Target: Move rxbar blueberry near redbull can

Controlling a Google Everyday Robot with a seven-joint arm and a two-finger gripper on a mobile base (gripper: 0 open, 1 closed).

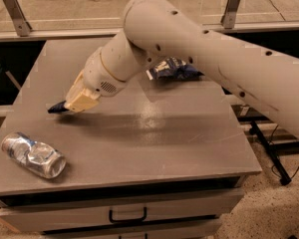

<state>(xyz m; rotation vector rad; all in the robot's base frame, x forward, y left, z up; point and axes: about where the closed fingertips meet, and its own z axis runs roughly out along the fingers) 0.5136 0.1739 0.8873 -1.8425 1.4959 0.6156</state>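
Note:
My gripper (72, 103) is over the left part of the grey table (164, 133), shut on the rxbar blueberry (57, 108), a small dark navy wrapper whose end sticks out to the left of the cream fingers (82, 99). The bar hangs just above the tabletop. The redbull can (34, 155), crushed, silver with bluish patches, lies on its side near the table's front left corner, below and to the left of the gripper, with a gap between them.
A blue-and-white chip bag (170, 69) lies at the back of the table, partly behind my arm (199, 49). A drawer with a black handle (127, 216) is under the front edge. Metal rails run behind the table.

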